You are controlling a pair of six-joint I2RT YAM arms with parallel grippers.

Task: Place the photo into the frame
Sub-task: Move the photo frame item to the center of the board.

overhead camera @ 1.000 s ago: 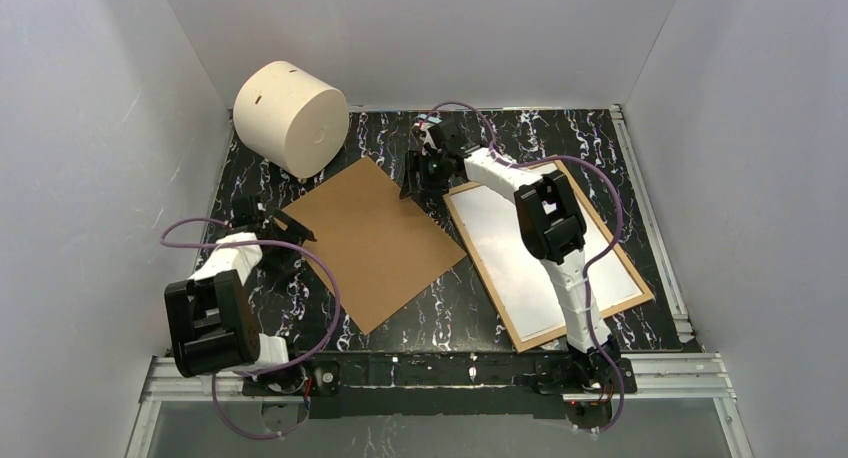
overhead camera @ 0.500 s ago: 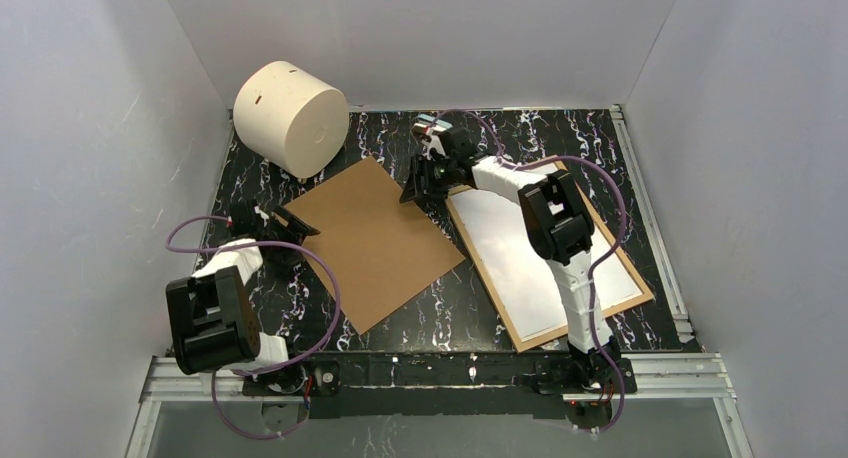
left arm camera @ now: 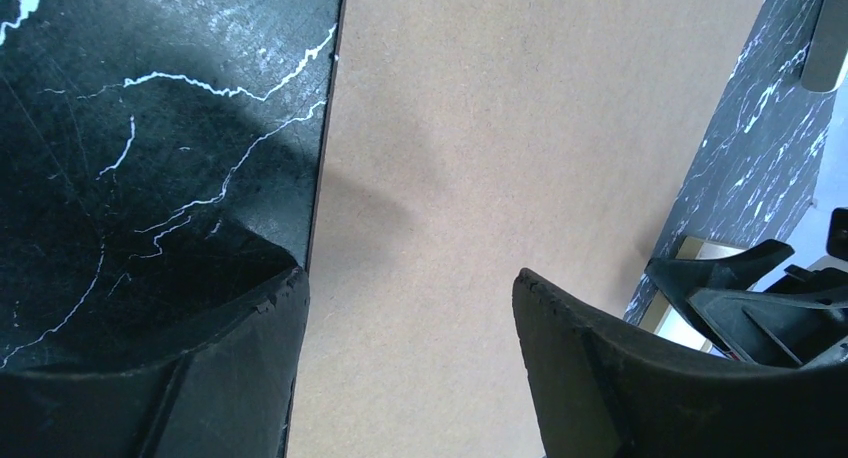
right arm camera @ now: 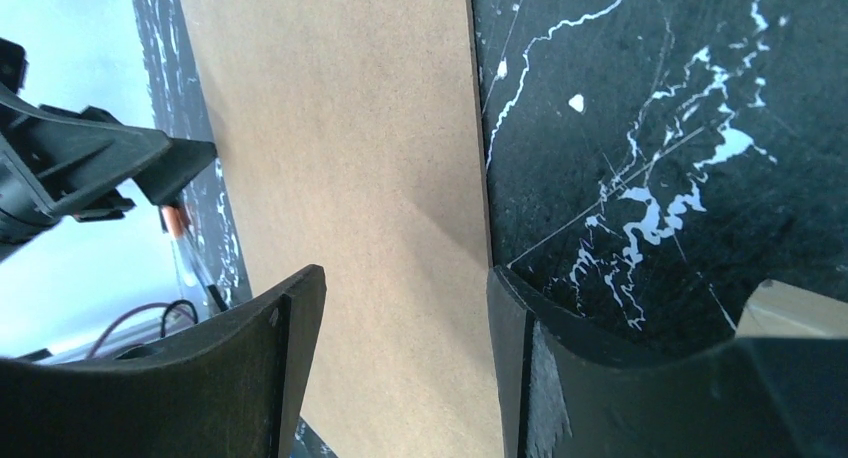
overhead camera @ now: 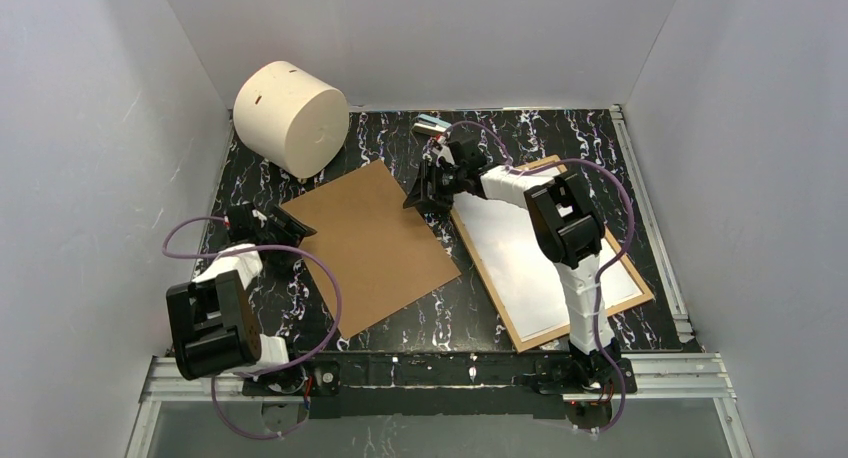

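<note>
Board (overhead camera: 370, 243) turned slightly | left hand (overhead camera: 300, 226) and right hand (overhead camera: 418, 196) apart, astride its edges | frame (overhead camera: 632, 273) not yet filled

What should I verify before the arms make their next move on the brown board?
1. Left fingers open: ok, they are spread over the edge of the brown board.
2. Right fingers open: ok, they are spread over another edge of the board.
3. Board off the frame: ok, it lies to the frame's left, not on it.
4. Photo located: not ok, no view shows it.
5. Frame ready to receive the photo: cannot tell, only a white surface shows inside its wood edges.
</note>
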